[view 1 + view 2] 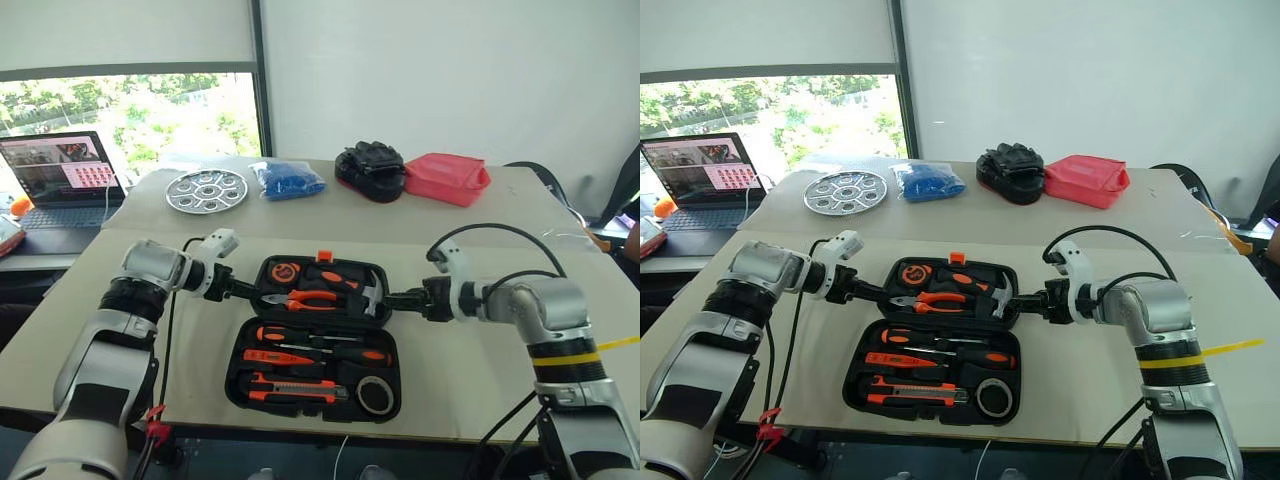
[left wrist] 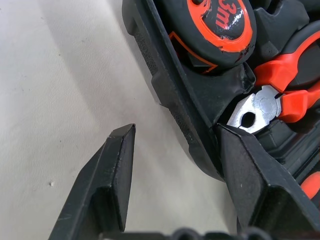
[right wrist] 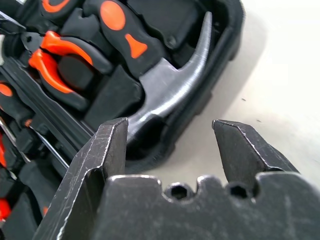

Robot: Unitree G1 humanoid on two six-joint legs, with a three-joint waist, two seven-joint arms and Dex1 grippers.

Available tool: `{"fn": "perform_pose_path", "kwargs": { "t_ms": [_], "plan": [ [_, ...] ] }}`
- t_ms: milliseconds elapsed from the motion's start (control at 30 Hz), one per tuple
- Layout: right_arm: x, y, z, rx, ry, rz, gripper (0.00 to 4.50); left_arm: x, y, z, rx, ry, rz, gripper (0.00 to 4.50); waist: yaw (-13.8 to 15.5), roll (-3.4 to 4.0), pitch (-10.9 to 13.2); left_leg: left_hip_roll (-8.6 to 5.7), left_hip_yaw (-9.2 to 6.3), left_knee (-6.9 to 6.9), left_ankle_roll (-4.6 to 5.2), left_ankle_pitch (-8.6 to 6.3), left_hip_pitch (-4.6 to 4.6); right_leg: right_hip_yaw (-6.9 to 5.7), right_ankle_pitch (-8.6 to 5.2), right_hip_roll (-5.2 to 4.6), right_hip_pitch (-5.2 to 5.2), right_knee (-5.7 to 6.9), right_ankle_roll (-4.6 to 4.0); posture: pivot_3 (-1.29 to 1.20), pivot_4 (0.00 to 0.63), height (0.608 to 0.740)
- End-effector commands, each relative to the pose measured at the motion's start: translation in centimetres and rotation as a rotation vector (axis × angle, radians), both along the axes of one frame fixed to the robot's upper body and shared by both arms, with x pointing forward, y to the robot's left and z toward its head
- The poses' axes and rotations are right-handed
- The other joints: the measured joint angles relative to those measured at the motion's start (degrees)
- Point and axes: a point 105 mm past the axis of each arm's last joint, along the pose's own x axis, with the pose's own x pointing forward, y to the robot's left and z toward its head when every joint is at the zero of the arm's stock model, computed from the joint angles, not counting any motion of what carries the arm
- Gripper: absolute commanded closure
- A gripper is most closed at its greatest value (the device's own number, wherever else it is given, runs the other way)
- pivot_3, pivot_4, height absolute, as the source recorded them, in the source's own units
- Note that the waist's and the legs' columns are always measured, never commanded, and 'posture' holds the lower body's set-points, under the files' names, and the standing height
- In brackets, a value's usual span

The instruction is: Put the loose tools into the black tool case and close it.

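On the table, the open black tool case (image 1: 318, 335) runs lengthwise toward the window.

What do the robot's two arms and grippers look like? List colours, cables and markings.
Both arms are silver-grey with black bands and loose black cables. The right arm wears a yellow stripe. The left gripper and the right gripper each have two black wedge-shaped fingers.

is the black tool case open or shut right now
Open: the black tool case lies spread flat, both halves facing up with tools showing.
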Motion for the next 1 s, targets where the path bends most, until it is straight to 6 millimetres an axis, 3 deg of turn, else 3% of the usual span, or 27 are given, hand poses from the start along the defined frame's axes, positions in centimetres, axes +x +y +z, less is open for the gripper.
{"fn": "perform_pose_path", "kwargs": {
  "t_ms": [33,400,500,633,733,833,900,1000],
  "plan": [
    [0.1,0.0,1.8,0.04,-0.027,-0.005,1.33,-0.3,0.6,-0.1,0.053,0.014,-0.008,1.81,0.0,0.0,0.0,0.0,0.0,0.0,0.0,0.0,0.0,0.0,0.0,0.0,0.0,0.0,0.0,0.0,0.15,0.74],
    [-0.5,0.2,-0.3,0.007,0.05,-0.01,1.33,-0.3,-0.2,-0.2,0.055,0.01,-0.047,1.81,-0.4,0.0,0.0,0.0,-0.03,-0.04,0.0,0.0,0.0,0.0,0.0,0.0,-0.01,-0.01,0.0,0.0,0.15,0.74],
    [-0.3,0.4,-1.1,0.009,0.075,-0.019,1.93,-0.3,-0.3,-0.3,0.059,0.009,-0.051,1.85,-0.5,0.0,0.0,0.0,-0.03,-0.04,0.0,0.0,0.0,0.0,0.0,0.0,-0.01,-0.01,0.0,0.0,0.15,0.74],
    [0.0,0.7,-1.6,0.015,0.085,-0.031,3.44,-0.4,-0.3,-0.3,0.054,0.011,-0.051,1.85,-0.5,0.0,0.0,-0.01,-0.03,-0.03,0.0,0.0,0.0,0.0,0.0,-0.01,-0.01,-0.01,0.0,0.0,0.15,0.74],
    [0.2,0.8,-1.8,0.02,0.092,-0.039,4.41,-0.4,-0.2,-0.2,0.046,0.007,-0.046,2.61,-0.6,-0.02,0.0,0.0,-0.05,-0.02,0.0,0.0,0.03,-0.01,0.0,-0.01,0.05,-0.02,0.01,0.0,0.15,0.74],
    [0.1,0.7,-2.0,0.015,0.099,-0.037,4.5,-0.3,-0.3,0.0,0.035,0.002,-0.045,3.8,-0.9,-0.01,0.0,0.0,-0.04,0.0,0.0,0.0,0.16,0.0,0.0,0.0,0.14,0.01,0.0,0.0,0.15,0.74],
    [0.0,0.8,-2.0,0.012,0.099,-0.031,4.5,-0.2,-0.4,0.1,0.027,-0.001,-0.043,4.3,-0.9,-0.01,0.0,0.0,-0.04,0.0,-0.01,0.01,0.29,0.0,0.0,0.0,0.24,0.04,0.0,0.0,0.15,0.74],
    [0.0,0.8,-1.8,0.018,0.099,-0.029,4.5,0.0,-0.5,0.4,0.008,-0.007,-0.031,4.5,-1.0,-0.01,0.0,0.0,-0.04,0.0,-0.02,0.02,0.37,0.0,0.01,0.02,0.29,0.08,-0.01,0.0,0.15,0.74]
  ]
}}
